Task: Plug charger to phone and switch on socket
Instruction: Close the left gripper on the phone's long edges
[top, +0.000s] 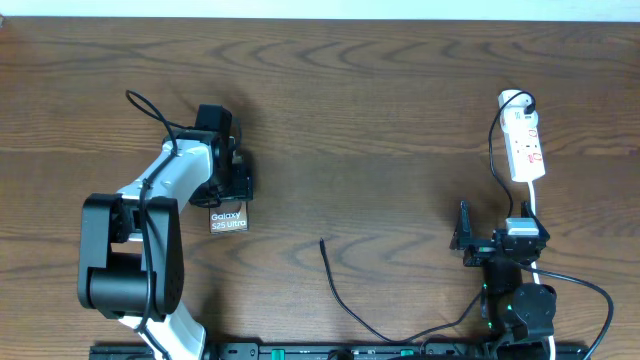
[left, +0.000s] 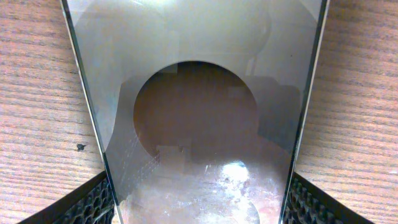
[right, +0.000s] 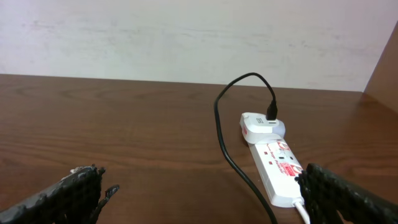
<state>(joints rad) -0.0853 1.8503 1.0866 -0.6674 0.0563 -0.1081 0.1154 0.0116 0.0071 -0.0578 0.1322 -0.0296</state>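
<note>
— Where is the phone to be found?
— The phone (top: 228, 219) is seen at the left of the table (top: 380, 120). It is gripped along its two long edges by the clenched fingers (left: 87, 205) of the left gripper (top: 230, 195). Its white "Galaxy" lettering is turned up toward the overhead camera.

— And the charger?
— The charger (top: 345, 300) is laid over the near middle of the table. Its connector tip (top: 322, 241) is left free on the wood, to the right of the phone and well apart from it. Its other end is plugged into a white adapter (right: 261, 124) at the far end of the socket (top: 526, 145).

— How is the socket placed?
— It is laid lengthwise at the far right, with a thick white cord (top: 533, 195) led off its near end.

— What can be said of the right gripper?
— The right gripper (right: 202, 177) is released. Its fingers are spread wide with nothing held between them, on the near side of the socket and apart from it.
</note>
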